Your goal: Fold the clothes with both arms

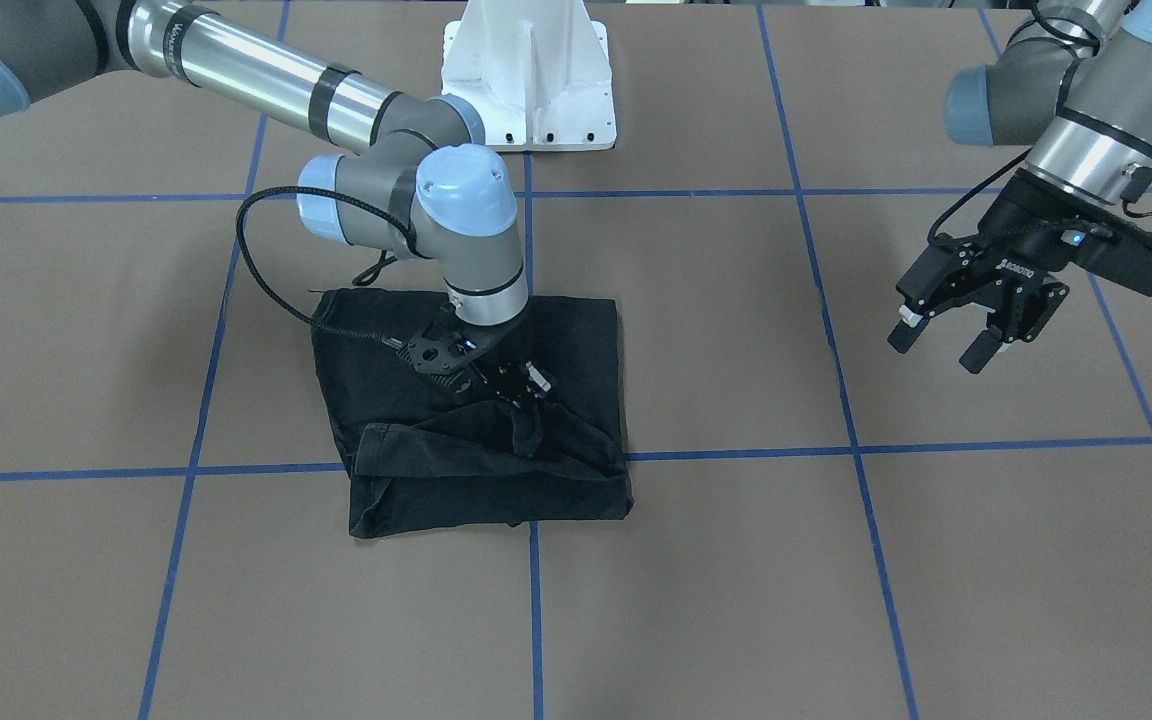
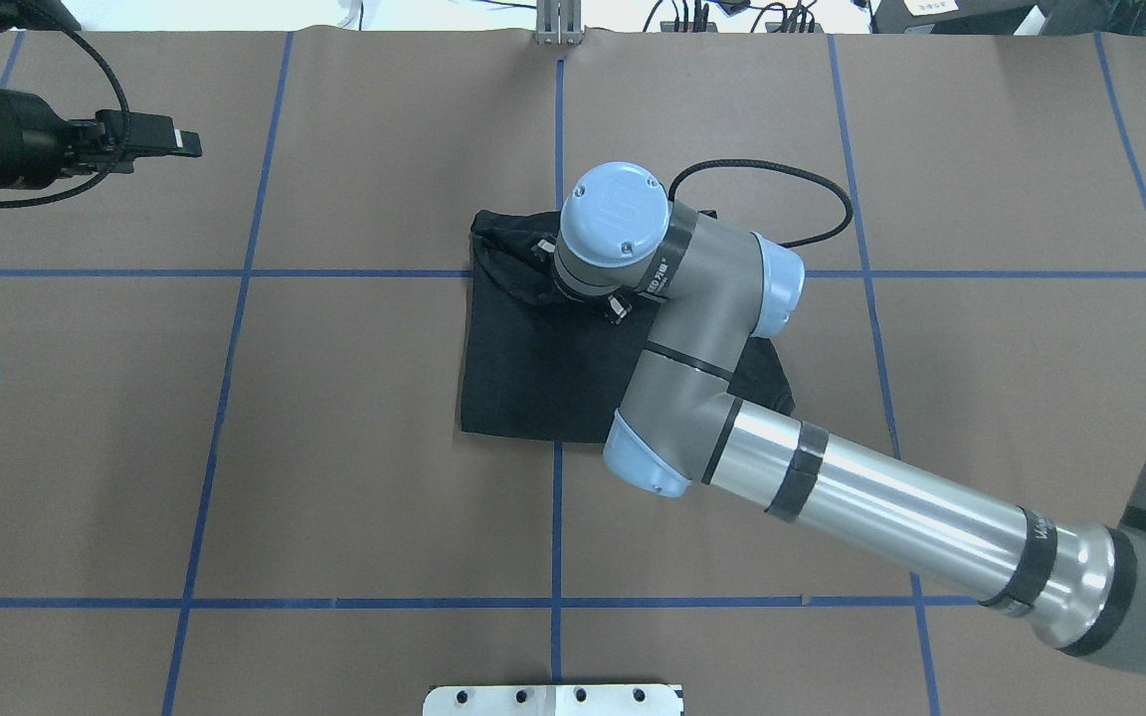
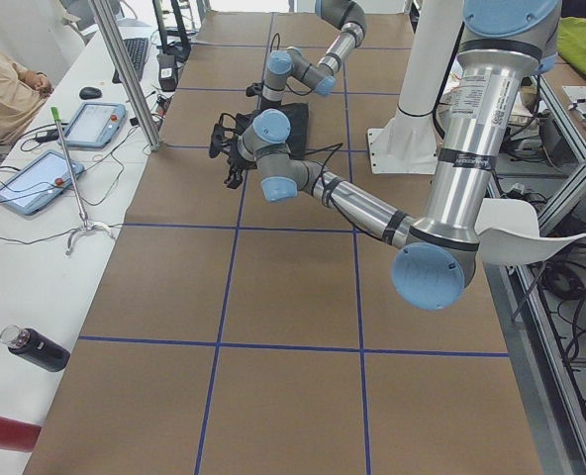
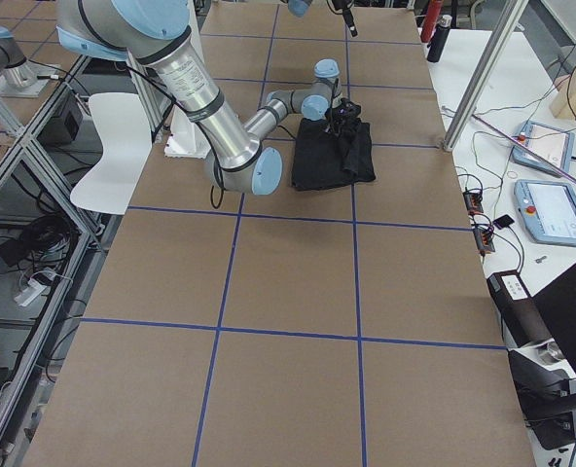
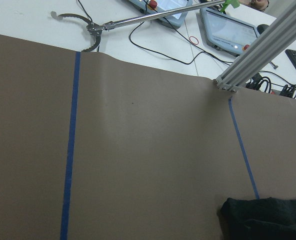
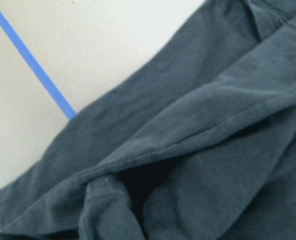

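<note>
**Front view:** black shirt lies folded to a rough square mid-surface, over a crossing of blue tape lines. R arm reaches in from view's left, wrist pointing down. R tool sits on the shirt's near half, pinched closed on a fold. Cloth tents up to its tip, w/ ridges running down toward both near corners. L arm is at view's right. L tool hangs in air, fingers spread wide, well apart from the shirt. White base at top.

**Overhead:** R arm's wrist covers its tool. Shirt lies under it, far edge bunched. L arm at top-left, well apart.

**Left-end view:** near L arm is large, its tool above bare surface. Far R arm is down on the shirt. Person at a white side desk w/ tablets.

**Right-end view:** shirt beyond the first tape line. R tool is on its desk-side part, cloth drawn up there.

**L wrist:** brown surface, two tape lines, shirt corner at bottom-right.

**R wrist:** shirt folds fill most of the frame, hems overlapping. Tape strip and bare surface at top-left.
</note>
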Robot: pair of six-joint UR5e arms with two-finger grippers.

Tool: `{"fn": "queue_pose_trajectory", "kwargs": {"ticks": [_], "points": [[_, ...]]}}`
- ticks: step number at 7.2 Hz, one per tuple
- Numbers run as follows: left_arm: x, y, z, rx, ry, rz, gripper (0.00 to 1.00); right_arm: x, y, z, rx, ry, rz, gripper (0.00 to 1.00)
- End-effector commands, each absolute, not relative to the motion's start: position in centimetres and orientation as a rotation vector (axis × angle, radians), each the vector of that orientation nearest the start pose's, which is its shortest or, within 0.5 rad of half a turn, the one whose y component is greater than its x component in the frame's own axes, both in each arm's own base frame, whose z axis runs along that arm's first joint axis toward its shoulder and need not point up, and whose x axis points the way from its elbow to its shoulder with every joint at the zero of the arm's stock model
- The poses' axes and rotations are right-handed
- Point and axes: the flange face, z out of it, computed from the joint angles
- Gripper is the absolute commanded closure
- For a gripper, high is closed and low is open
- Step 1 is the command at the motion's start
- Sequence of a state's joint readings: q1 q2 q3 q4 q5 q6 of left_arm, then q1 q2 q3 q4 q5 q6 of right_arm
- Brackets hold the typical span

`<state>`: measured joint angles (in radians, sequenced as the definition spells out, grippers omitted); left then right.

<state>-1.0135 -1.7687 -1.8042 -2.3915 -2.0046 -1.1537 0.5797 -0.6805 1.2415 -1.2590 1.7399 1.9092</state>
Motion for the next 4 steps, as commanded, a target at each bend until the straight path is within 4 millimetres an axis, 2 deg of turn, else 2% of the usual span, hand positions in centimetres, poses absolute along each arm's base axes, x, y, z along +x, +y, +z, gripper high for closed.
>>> {"fn": "queue_pose_trajectory", "kwargs": {"ticks": [1,2,4], "points": [[21.6,-52.0,35.1,0.524,1.171,-0.244,0.0,-60.0,-62.1,20.4,0.0,-0.916,0.817,1.0],[21.6,-51.9,35.3,0.523,1.168,-0.248,0.0,-60.0,-65.1,18.9,0.021,-0.898,0.818,1.0],[21.5,-51.9,35.5,0.523,1.164,-0.251,0.0,-57.6,-67.6,16.2,0.02,-0.927,0.841,1.0]]}}
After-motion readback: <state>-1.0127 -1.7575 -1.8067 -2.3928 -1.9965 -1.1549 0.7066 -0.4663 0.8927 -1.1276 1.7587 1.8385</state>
